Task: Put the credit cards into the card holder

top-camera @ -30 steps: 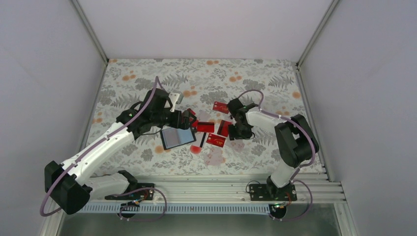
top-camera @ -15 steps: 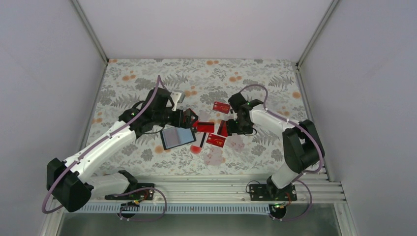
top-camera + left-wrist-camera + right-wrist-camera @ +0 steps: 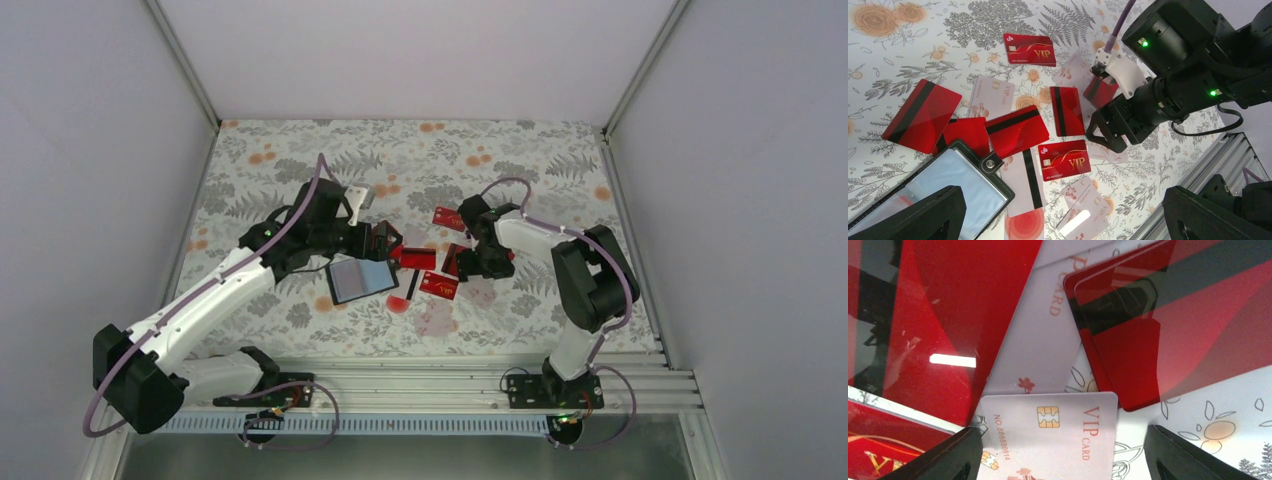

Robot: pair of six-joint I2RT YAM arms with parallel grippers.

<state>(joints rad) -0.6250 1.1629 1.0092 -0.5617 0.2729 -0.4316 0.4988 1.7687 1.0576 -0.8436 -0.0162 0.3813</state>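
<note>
The black card holder [image 3: 362,279] lies open, its shiny grey-blue face up; it also shows in the left wrist view [image 3: 933,192]. Red credit cards [image 3: 413,257] lie scattered to its right, some with a black stripe [image 3: 1017,131], some with gold VIP lettering [image 3: 1064,160]. My left gripper [image 3: 386,243] is open and empty, hovering over the holder's right edge and the cards [image 3: 1063,222]. My right gripper [image 3: 472,266] is open, low over the right side of the pile. A white VIP card [image 3: 1058,435] lies between its fingers, with red cards [image 3: 1173,330] just beyond.
Several white and see-through VIP cards [image 3: 993,95] lie mixed among the red ones. A red round spot [image 3: 1023,225] is printed on one of them near the holder. One red VIP card [image 3: 449,217] lies apart at the back. The two grippers are close together over the pile.
My right arm has swung its elbow and turned its wrist, the gripper staying low at the right side of the pile. My left gripper has edged slightly right. No card was picked up.
</note>
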